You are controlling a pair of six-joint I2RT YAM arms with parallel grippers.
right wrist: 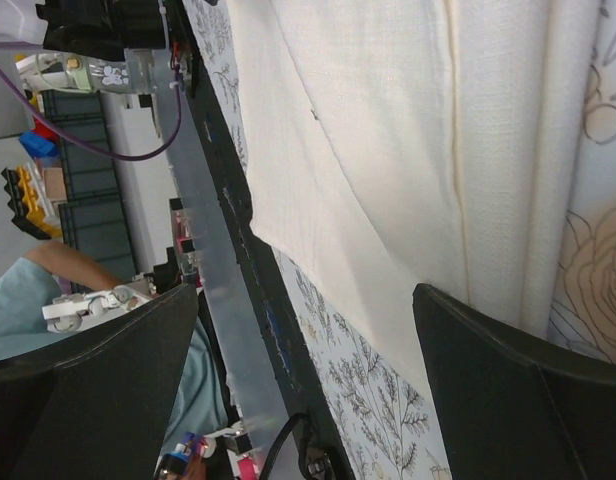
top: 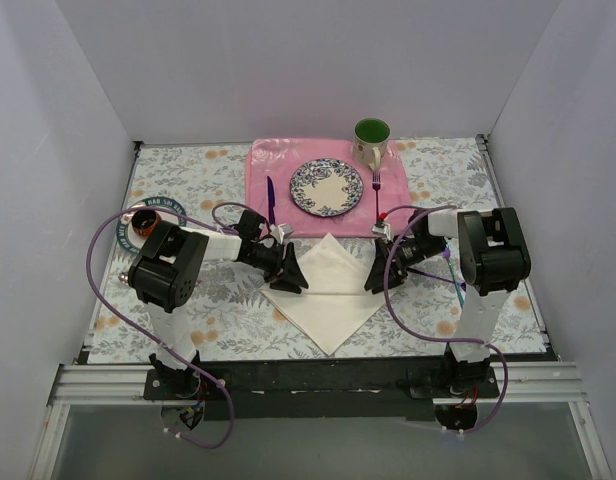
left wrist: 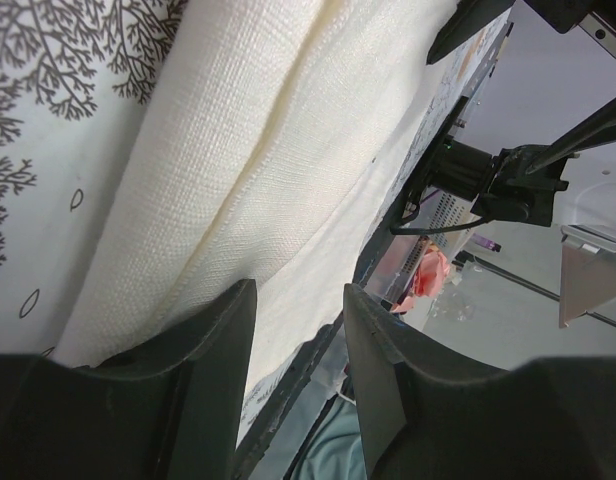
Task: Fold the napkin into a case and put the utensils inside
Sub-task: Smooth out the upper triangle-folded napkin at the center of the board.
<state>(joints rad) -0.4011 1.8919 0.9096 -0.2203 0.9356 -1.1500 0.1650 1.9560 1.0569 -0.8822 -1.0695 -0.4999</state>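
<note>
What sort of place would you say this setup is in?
Most likely a robotics test booth staged as a dining table: plain white panel walls enclose it, an aluminium rail runs along the near edge, and a plate, green mug and pink placemat form a place setting.

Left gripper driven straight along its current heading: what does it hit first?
Most likely the napkin: its folded cream edge lies right ahead, between the left gripper's open fingers. Exact depth is unclear.

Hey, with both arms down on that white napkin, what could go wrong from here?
The left pincer and right pincer sit open at opposite sides of the napkin. Closing on only one layer of its raised fold could pull the fold apart. If they move inward, they might also bump each other.
</note>
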